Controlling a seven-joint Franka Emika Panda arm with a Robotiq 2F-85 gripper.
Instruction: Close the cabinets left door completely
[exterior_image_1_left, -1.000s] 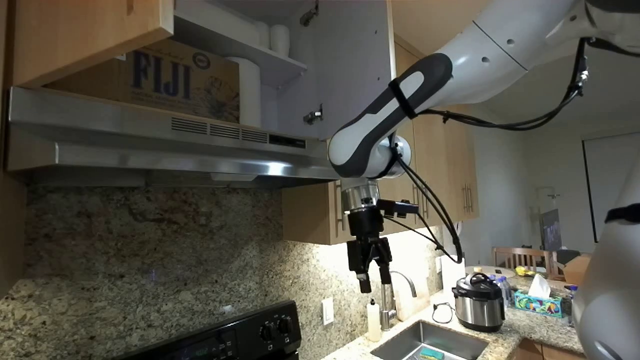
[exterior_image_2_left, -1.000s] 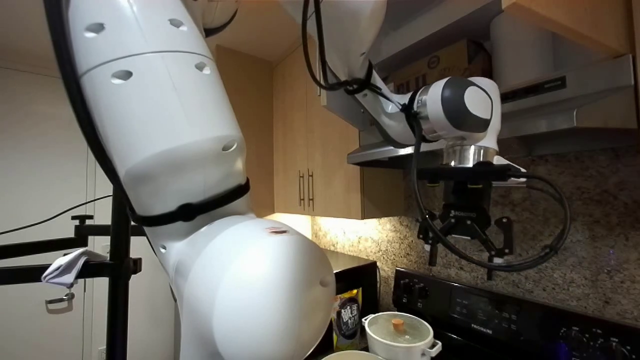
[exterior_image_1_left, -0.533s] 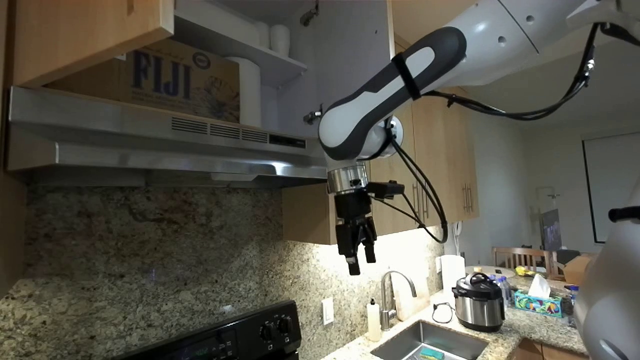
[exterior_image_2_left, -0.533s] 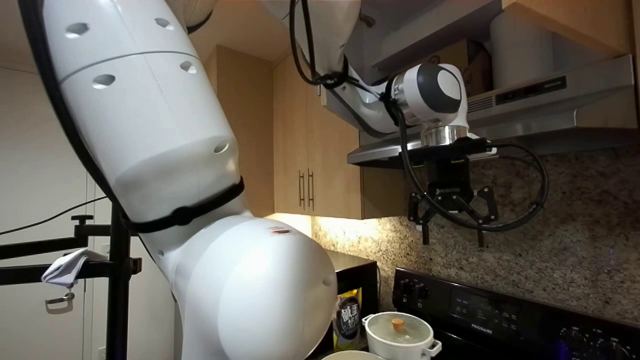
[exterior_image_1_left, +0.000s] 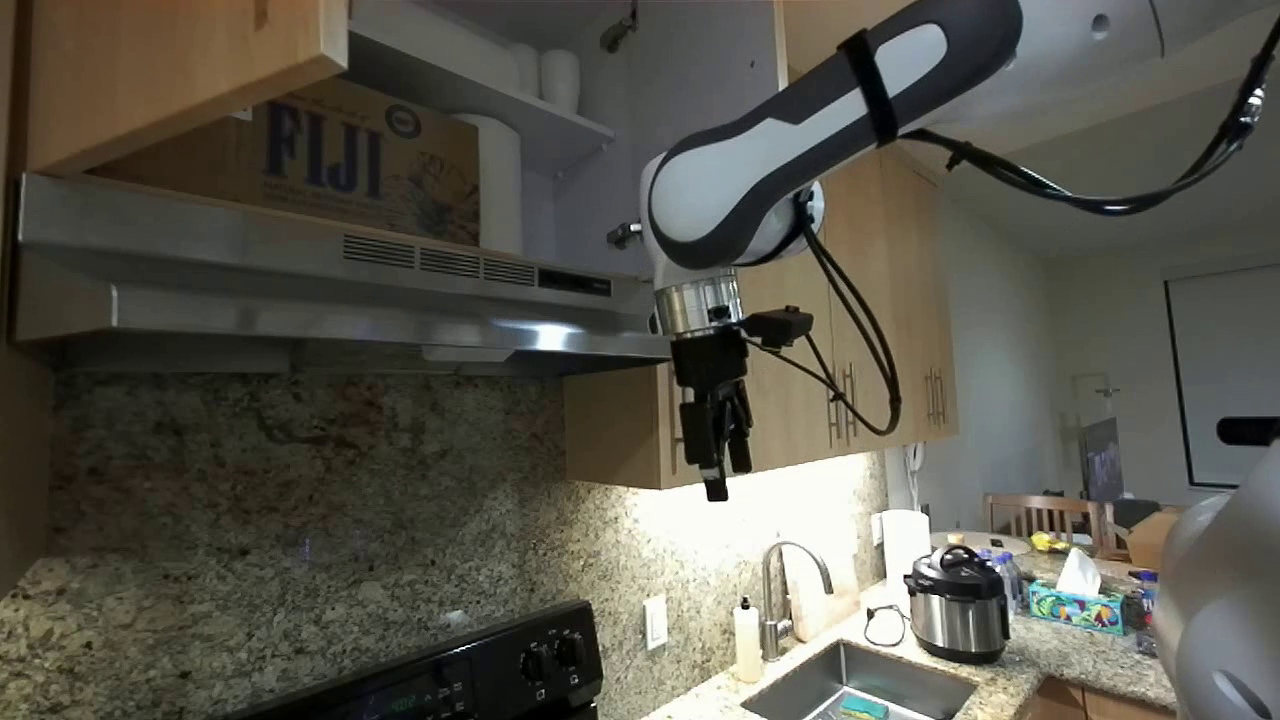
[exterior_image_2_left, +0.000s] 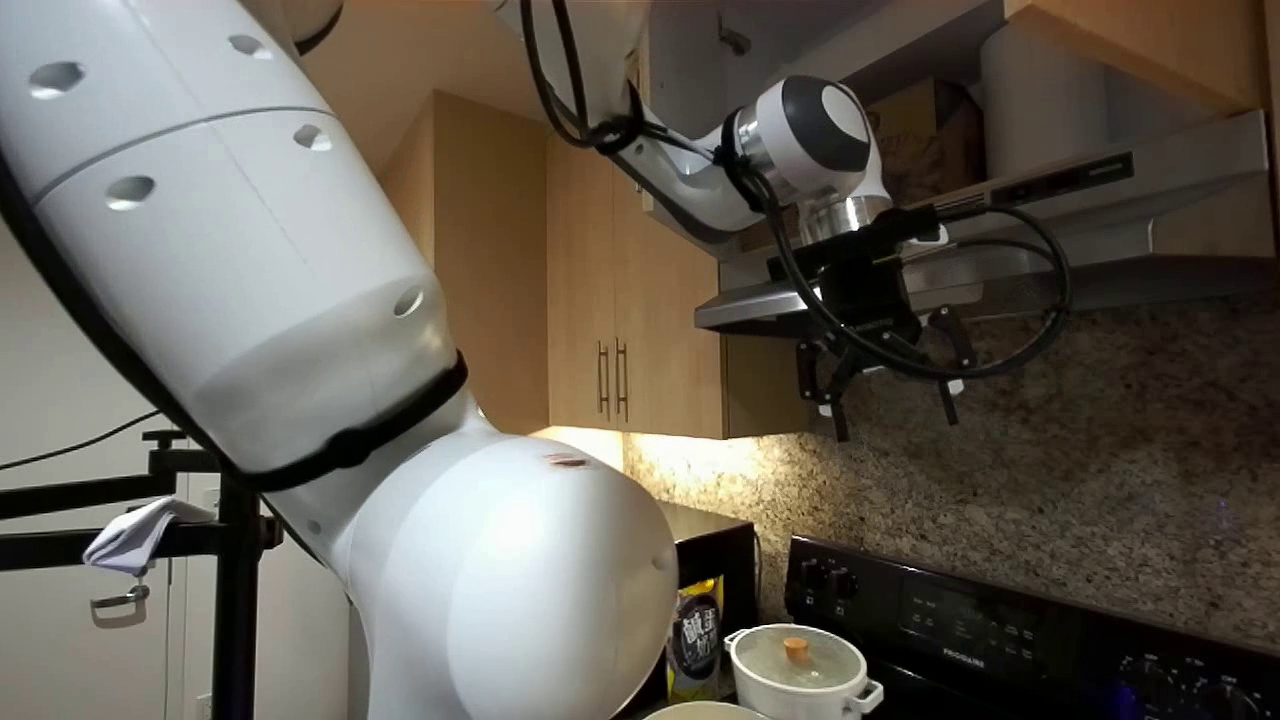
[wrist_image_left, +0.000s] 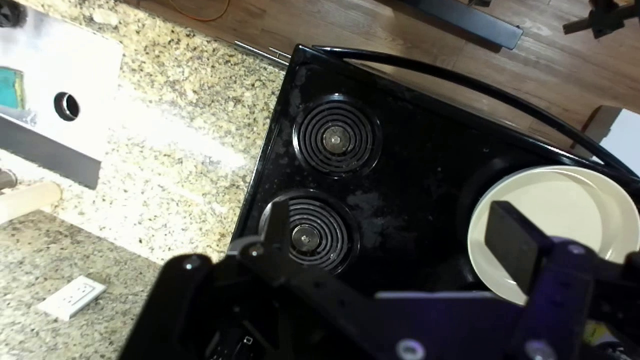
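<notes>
Backsplash (exterior_image_1_left: 300, 470): speckled granite; left and lower left in an exterior view.
Wall cabinets (exterior_image_2_left: 665, 310): light wood, paired bar handles (exterior_image_2_left: 603, 380); seen in both exterior views.
Bright glow (exterior_image_1_left: 800, 500): on the backsplash beneath the wall cabinets.
Wall (exterior_image_1_left: 1105, 340): plain, pale; right side of an exterior view.
Chair (exterior_image_1_left: 1040, 501): wood, slatted back; lower right in an exterior view.
Room door (exterior_image_2_left: 60, 650): white, lever handle (exterior_image_2_left: 120, 598); lower left in an exterior view.
Floor (wrist_image_left: 350, 25): wood planks; top of the wrist view.

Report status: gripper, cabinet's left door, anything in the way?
Gripper open, nothing held. Left door standing open, gripper off it. Arm in front of the hood, possibly in that door's swing; can't confirm.
</notes>
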